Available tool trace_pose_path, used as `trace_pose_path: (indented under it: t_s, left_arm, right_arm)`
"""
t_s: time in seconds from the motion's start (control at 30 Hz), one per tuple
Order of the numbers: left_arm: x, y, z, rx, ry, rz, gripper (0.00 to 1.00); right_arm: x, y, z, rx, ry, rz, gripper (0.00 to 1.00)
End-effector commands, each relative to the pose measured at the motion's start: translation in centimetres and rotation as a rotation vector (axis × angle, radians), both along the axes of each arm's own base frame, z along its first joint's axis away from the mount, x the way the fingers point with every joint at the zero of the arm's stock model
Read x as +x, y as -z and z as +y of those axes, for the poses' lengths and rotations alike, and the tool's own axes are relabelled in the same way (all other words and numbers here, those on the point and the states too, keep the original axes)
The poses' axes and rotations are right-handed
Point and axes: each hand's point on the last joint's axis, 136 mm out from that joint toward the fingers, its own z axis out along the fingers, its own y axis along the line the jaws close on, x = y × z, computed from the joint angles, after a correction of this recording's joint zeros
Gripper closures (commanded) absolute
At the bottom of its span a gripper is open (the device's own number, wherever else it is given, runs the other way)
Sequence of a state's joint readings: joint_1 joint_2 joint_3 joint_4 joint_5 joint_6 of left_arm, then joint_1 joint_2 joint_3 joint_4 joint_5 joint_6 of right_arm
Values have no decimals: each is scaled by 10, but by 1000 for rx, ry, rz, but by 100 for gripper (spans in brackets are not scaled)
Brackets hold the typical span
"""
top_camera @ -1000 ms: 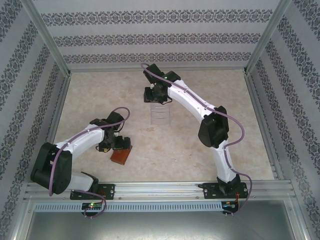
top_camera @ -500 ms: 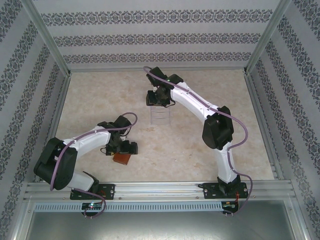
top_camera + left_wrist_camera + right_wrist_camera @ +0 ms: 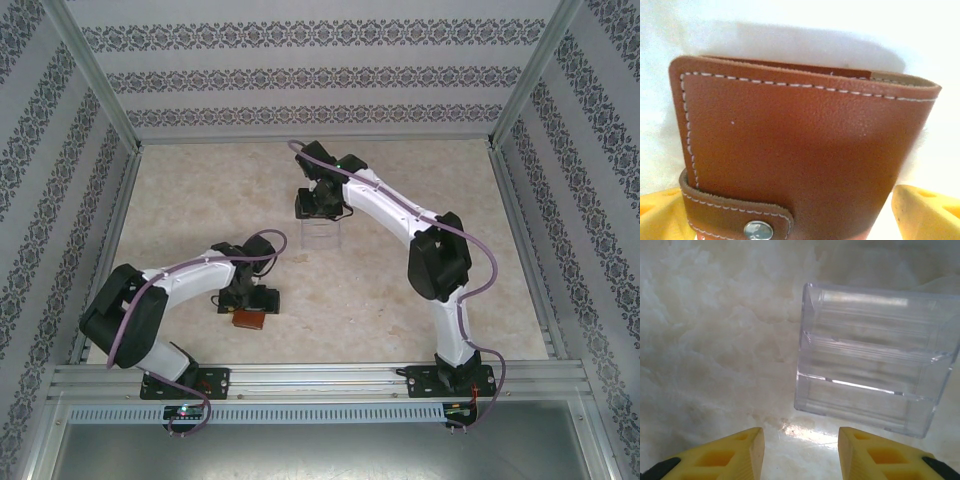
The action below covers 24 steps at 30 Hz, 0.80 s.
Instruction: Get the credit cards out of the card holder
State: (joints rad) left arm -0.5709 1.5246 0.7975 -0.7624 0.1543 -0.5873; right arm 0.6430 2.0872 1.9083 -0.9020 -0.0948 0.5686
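On the pale marbled table [image 3: 350,300], toward the near left: a reddish-brown leather wallet [image 3: 247,320], lying flat, folded shut, strap tab [image 3: 735,220] pressed down at its metal snap [image 3: 758,231]. Directly over it, the left gripper [image 3: 248,300], yellow fingers [image 3: 922,212] spread wide, one along each side of the wallet, close against its edges; cannot tell whether actually touching. White stitching along the leather edge, seen up close from the left wrist. Farther back, near the table's middle: a clear plastic stand [image 3: 321,235], upright, tiered. Just behind and above it, the right gripper [image 3: 320,205], fingers [image 3: 720,455] partly apart, nothing between them but bare table, stand just beyond the tips.
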Motion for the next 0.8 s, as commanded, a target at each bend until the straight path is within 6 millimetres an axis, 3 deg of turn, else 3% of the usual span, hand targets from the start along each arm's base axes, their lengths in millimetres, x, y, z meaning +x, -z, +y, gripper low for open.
trace_pose_path:
  t_s: [0.0,0.27,0.53,0.77]
  left_arm:
    - [1,4,-3,27,8,8,10]
    - [16,-9,-28,-11,35,-28,19]
    - [41,-17,-62,-44,51,-69,22]
    - [62,-14,-95,-45,87,-67,22]
  right_arm:
    - [0,-23,-12,17,5,-52,57]
    - [-11,-33,-50,18,61,-83,57]
    - [-23,-22,-103,-25,128,-65,57]
    - [-34,-14,-127,-25,162,-46,57]
